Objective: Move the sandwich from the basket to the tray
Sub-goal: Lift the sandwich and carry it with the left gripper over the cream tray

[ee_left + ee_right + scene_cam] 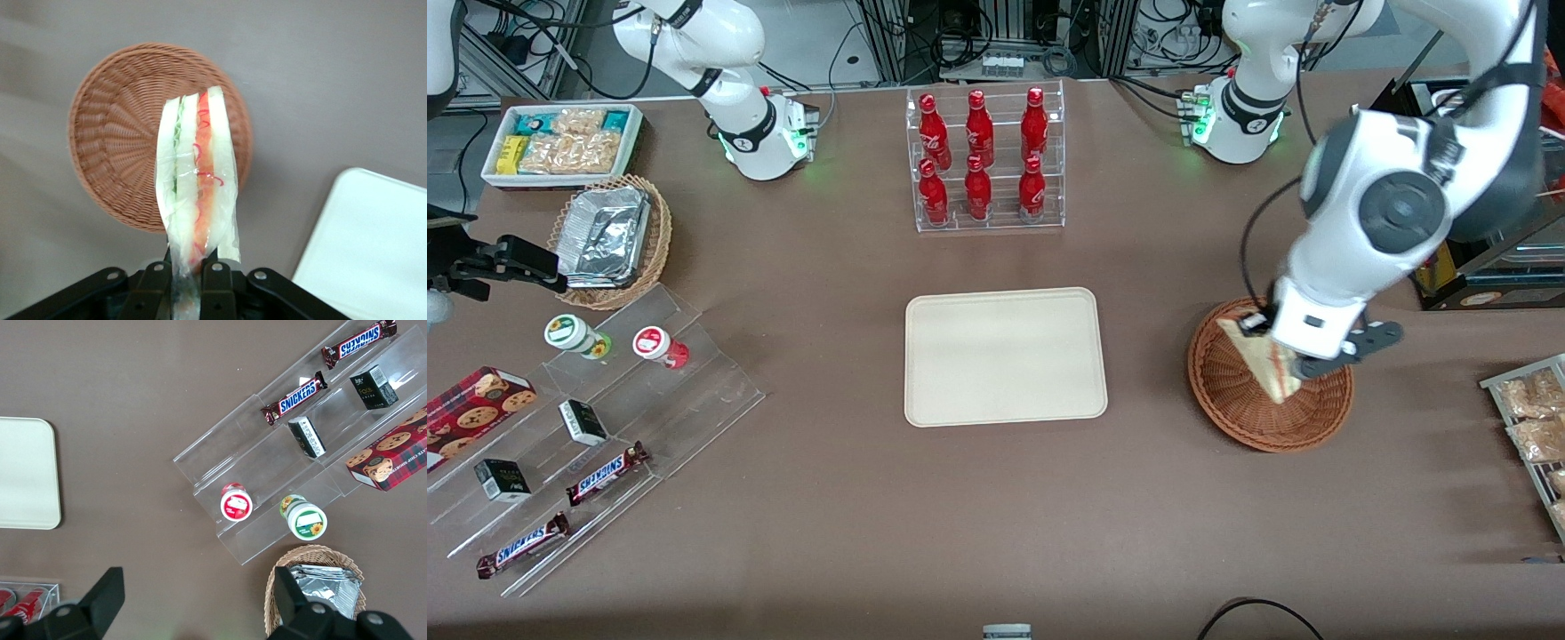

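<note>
Brown worktop (960,507) all round, cluttered at the edges. Nearest the front camera, toward the parked arm's end: clear acrylic steps (596,444) with two Snickers bars (607,472), a couple of small dark boxes (502,479) and two round tubs (661,346) (one red lid, one green), plus a cookie box (476,404) beside them.

Mid-worktop: cream tray (1005,356), flat and bare. Well apart from it toward the working arm's end, the reddish-brown basket (1240,404). Above the basket, the gripper (1280,351) clamped on the sandwich (1272,369), pinching one end so the wedge hangs out from the black fingers (215,280). Wrist view shows it nicely: sandwich (199,180) in clear wrap, red-orange and green stripes facing the camera, lifted clear of the basket (120,133) weave, with a corner of the tray (373,247) off beside. Rack of packaged snacks (1529,427) at the worktop's edge, same end.

Farther from the camera: clear stand with six red bottles (983,156), lighter tan basket holding foil containers (605,236), and a white bin of snack packets (565,142) farthest of all.
</note>
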